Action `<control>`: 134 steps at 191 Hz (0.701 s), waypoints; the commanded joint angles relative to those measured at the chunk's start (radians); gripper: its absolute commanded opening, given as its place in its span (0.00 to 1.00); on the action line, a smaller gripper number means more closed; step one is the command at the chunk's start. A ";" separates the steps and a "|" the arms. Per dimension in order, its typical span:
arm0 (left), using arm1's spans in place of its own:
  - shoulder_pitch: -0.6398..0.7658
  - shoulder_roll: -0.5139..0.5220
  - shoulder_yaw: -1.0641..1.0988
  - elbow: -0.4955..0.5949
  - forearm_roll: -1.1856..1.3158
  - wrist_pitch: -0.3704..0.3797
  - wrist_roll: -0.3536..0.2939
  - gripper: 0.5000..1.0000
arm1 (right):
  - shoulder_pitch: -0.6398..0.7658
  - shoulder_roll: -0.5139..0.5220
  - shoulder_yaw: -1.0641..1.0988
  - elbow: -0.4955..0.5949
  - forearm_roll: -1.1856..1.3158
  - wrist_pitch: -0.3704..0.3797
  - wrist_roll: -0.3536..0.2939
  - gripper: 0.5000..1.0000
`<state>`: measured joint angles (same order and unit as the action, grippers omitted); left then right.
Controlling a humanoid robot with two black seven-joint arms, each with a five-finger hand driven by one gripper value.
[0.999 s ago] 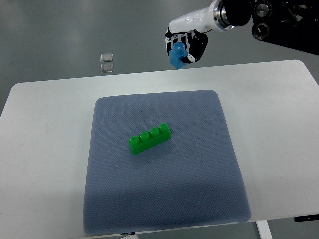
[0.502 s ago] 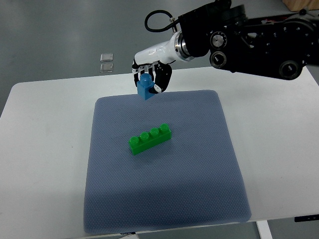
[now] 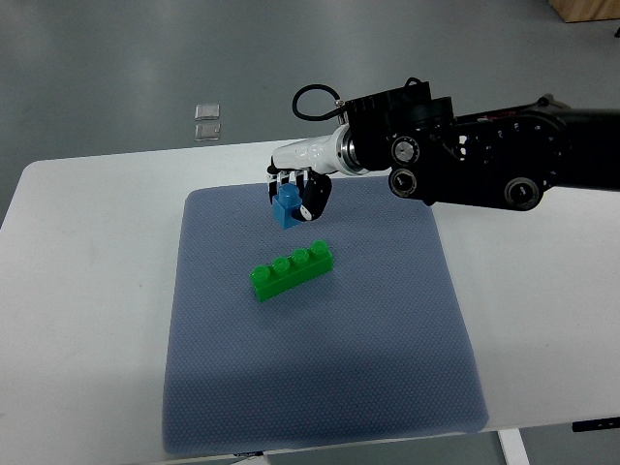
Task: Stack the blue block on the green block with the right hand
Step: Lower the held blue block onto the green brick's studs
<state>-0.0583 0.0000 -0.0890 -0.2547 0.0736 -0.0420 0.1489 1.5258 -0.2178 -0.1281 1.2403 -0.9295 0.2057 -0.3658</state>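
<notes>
One blue block (image 3: pixel 286 209) sits gripped in right hand (image 3: pixel 295 194), above green block (image 3: pixel 291 269).

1 blue block (image 3: pixel 285 207), 1 green block (image 3: pixel 291 270), 1 mat (image 3: pixel 387 329).

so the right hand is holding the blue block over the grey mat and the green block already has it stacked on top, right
Not quite. The top view shows the green block lying bare on the grey mat, nothing stacked on it. The rest holds: the right hand grips the blue block over the mat, beyond the green block and apart from it.
</notes>
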 commanded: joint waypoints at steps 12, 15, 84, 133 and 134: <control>0.000 0.000 0.000 0.000 0.000 0.001 0.001 1.00 | -0.035 0.000 -0.001 0.011 0.038 -0.037 -0.041 0.27; 0.000 0.000 -0.002 0.000 0.000 0.001 0.001 1.00 | -0.036 0.000 -0.001 0.011 0.038 -0.039 -0.042 0.27; 0.000 0.000 0.000 0.000 0.000 -0.001 0.001 1.00 | -0.078 0.021 -0.001 0.013 0.035 -0.072 -0.045 0.28; 0.000 0.000 0.000 0.000 0.000 -0.001 0.001 1.00 | -0.102 0.035 -0.002 0.011 0.020 -0.086 -0.042 0.28; 0.000 0.000 0.000 0.000 0.000 0.001 0.001 1.00 | -0.102 0.035 -0.002 0.011 0.020 -0.086 -0.044 0.28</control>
<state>-0.0583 0.0000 -0.0889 -0.2547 0.0736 -0.0426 0.1504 1.4305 -0.1868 -0.1292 1.2524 -0.9052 0.1216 -0.4097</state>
